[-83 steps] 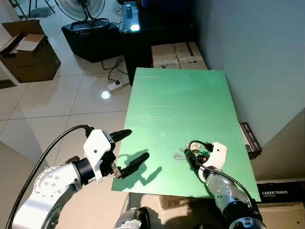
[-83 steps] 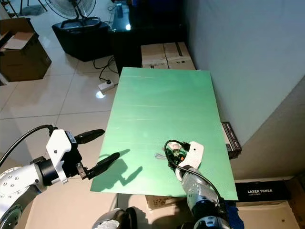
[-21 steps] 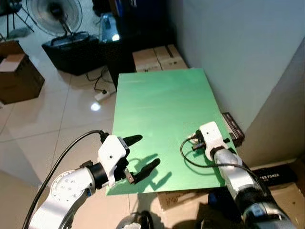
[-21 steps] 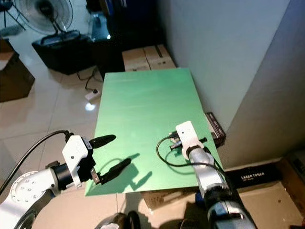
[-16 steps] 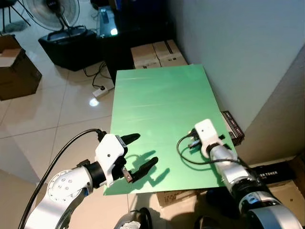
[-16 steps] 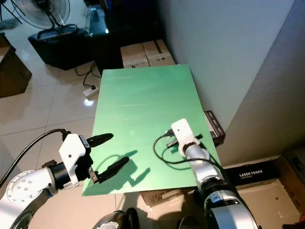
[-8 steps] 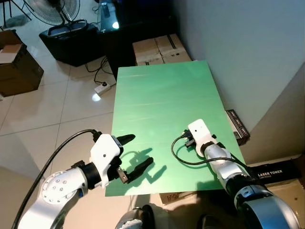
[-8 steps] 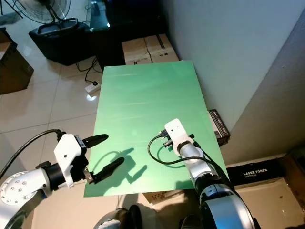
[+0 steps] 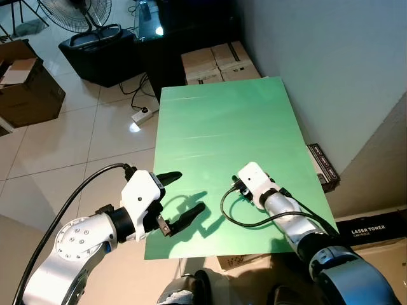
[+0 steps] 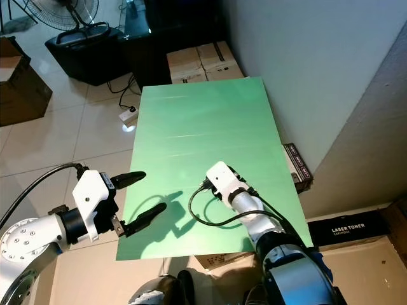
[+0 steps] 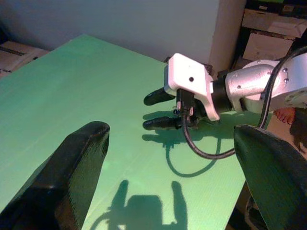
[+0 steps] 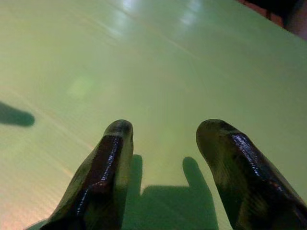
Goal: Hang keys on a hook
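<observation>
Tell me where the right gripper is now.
In the left eye view, the right gripper is over the green board, near its right front part, fingers open and empty.

A flat green tabletop (image 9: 222, 127) runs away from the robot along a grey wall, standing over a pale tiled floor (image 9: 57, 140). Its surface looks matte with faint glare streaks. In the right wrist view, green board (image 12: 144, 57) lies bare ahead of the two black fingertips (image 12: 112, 143) and between them, with their shadow falling just beneath. In the left wrist view, the board spreads between the dark fingers (image 11: 81, 158), bearing cast shadows.
</observation>
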Motion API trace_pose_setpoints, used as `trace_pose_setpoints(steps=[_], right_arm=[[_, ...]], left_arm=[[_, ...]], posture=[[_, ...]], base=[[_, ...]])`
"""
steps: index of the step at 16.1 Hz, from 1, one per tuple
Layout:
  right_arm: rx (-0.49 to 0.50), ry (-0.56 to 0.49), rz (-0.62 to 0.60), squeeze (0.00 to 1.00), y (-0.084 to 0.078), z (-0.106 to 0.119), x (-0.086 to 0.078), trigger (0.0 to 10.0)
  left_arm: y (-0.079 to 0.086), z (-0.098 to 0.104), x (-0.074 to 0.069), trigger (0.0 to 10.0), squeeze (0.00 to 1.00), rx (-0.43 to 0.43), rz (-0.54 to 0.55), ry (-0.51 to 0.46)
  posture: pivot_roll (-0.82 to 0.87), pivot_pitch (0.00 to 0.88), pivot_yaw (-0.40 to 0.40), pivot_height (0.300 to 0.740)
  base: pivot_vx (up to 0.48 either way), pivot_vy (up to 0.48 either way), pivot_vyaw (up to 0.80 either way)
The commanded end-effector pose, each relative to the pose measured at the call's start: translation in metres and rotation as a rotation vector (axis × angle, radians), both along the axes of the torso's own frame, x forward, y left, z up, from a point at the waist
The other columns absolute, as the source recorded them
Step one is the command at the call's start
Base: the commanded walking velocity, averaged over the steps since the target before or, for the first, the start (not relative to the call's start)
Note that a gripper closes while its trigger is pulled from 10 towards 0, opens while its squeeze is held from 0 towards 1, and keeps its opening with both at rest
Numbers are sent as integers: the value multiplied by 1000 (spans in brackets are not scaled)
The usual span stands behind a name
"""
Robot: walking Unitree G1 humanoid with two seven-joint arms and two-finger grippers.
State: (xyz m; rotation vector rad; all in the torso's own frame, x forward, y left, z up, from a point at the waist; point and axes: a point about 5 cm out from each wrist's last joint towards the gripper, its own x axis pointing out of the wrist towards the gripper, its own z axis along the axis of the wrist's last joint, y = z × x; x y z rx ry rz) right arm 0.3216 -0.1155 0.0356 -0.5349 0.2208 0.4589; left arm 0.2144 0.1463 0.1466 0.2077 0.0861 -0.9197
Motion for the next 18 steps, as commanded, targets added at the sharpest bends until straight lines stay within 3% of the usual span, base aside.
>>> trace_pose_setpoints(steps=[1, 3, 6, 7, 8, 10, 12, 15, 18], right_arm=[[28, -34, 5, 0, 9, 5, 2, 10000], [74, -35, -26, 0, 11, 1, -4, 10000], [140, -47, -54, 0, 4, -16, -38, 10000], [155, -46, -91, 569, -3, -18, -45, 10000], [167, -37, -109, 1000, -5, -19, -47, 10000], [220, 21, -247, 1000, -18, -29, -64, 10000], [143, 2, -277, 1000, -30, -31, -75, 10000], [85, 62, -257, 1000, -44, -39, -89, 10000], [13, 62, -305, 1000, -63, -40, -89, 10000]], left_arm=[[4, -3, 0, 10000, 0, 12, 8, 18], [5, -3, 0, 10000, 0, 11, 8, 17], [4, -4, -1, 10000, 0, -2, 3, 17], [4, -4, -2, 10000, 0, -4, -1, 17], [4, -5, -2, 10000, 0, -5, -3, 17], [2, -5, -2, 10000, 0, -9, -12, 16], [1, -4, 0, 10000, 0, -11, -17, 11], [1, -3, -1, 10000, 0, -18, -13, 12], [1, -3, -1, 10000, 0, -21, -14, 12]], posture=[[127, 143, 202, 740], [126, 135, 194, 740], [118, 121, 180, 740], [113, 117, 175, 740], [109, 113, 176, 740], [102, 108, 179, 740], [104, 105, 180, 740], [107, 108, 179, 740], [107, 105, 181, 740]], base=[[0, 0, 0], [0, 0, 0], [0, 0, 0], [0, 0, 0], [0, 0, 0], [0, 0, 0], [0, 0, 0], [0, 0, 0], [0, 0, 0]])
